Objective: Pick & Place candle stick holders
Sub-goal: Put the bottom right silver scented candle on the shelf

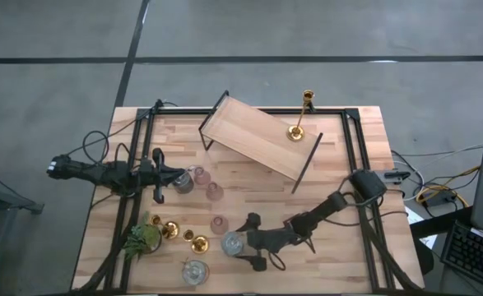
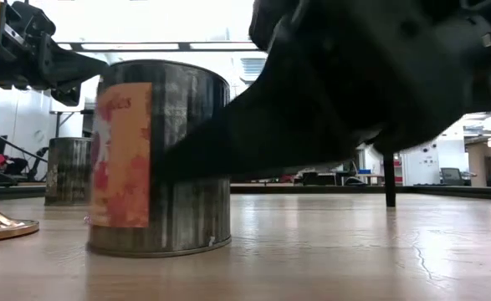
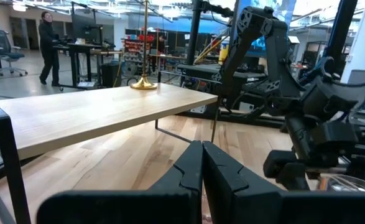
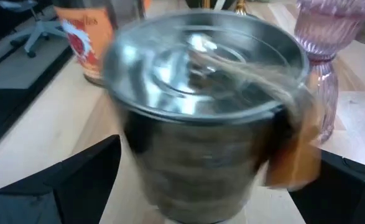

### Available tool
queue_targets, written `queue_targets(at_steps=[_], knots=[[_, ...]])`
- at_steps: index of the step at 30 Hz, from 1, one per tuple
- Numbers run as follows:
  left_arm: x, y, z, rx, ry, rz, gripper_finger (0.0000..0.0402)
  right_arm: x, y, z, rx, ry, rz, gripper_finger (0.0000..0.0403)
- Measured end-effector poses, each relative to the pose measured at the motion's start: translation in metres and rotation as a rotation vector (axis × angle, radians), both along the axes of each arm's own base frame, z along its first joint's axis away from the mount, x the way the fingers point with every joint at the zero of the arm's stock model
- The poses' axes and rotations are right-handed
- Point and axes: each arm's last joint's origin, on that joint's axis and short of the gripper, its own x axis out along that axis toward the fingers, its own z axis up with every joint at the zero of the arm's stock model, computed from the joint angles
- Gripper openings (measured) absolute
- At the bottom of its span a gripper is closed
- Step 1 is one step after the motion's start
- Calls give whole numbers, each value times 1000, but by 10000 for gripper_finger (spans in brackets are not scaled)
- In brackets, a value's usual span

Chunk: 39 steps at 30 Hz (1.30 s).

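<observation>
The right gripper (image 1: 243, 249), jaws spread, flanks a squat silvery holder (image 4: 207, 112) beside a ribbed pink cup (image 4: 322, 56); the left gripper (image 3: 202, 163) is pressed together.

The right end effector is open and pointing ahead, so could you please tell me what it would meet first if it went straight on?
The right end effector would first meet the silvery holder sitting between its open fingers. A pink cup stands beyond, off to one side.

Left hand (image 1: 178, 175) shut; right hand (image 1: 243, 249) spread wide, low.
</observation>
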Motion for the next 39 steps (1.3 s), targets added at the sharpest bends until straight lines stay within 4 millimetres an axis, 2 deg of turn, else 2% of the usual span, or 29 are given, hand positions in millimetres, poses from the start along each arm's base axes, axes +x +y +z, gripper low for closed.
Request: queue_targets(at_steps=[8, 13, 17, 31, 39], knots=[[0, 0, 0, 0, 1, 0, 12, 17, 7, 10, -60, 17, 15, 400], [0, 0, 0, 0, 1, 0, 12, 25, 9, 7, -82, 10, 25, 400], [0, 0, 0, 0, 1, 0, 12, 26, 10, 0, -108, 25, 35, 400], [0, 0, 0, 0, 1, 0, 12, 28, 10, 2, -126, 10, 49, 399], [0, 0, 0, 0, 1, 0, 12, 29, 9, 2, -127, 11, 68, 351]])
